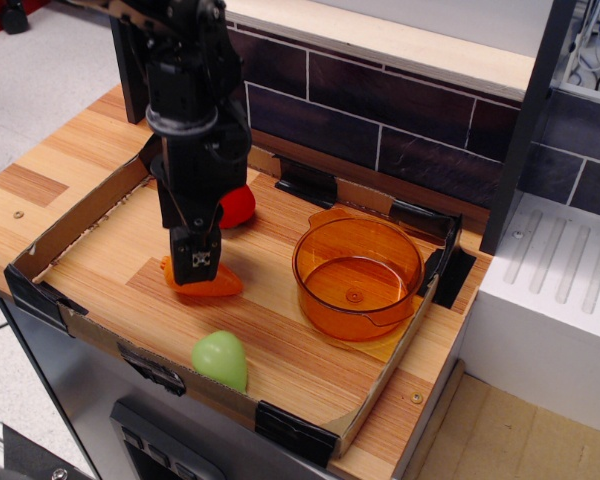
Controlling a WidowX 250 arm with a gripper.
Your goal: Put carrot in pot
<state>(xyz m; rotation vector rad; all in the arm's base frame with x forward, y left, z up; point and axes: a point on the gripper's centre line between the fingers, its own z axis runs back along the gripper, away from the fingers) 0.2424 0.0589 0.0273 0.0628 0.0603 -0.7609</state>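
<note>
**A:** Start with the big stuff. What was on the table?

**B:** A shallow cardboard tray covered most of it, walls low all round, presumably to stop the toys rolling off. The pot sat toward the tray's right edge, upright and empty, mouth open to the ceiling, so a drop from above looked easy.

**A:** And the arm?

**B:** The arm stood tall over the left half of the tray, pointing almost straight down. The gripper was right on the carrot, which lay on its side on the tray floor, well left of the pot.

**A:** Did it have hold of it?

**B:** Couldn't tell. The near finger covered the carrot's middle and hid the gap, so whether the jaws had pinched it or merely straddled it wasn't visible. The carrot rested flat, not lifted.

**A:** Anything else nearby?

**B:** A red toy just behind the gripper toward the back edge, and a green egg near the front edge. Both sat clear of the path to the pot.
</note>
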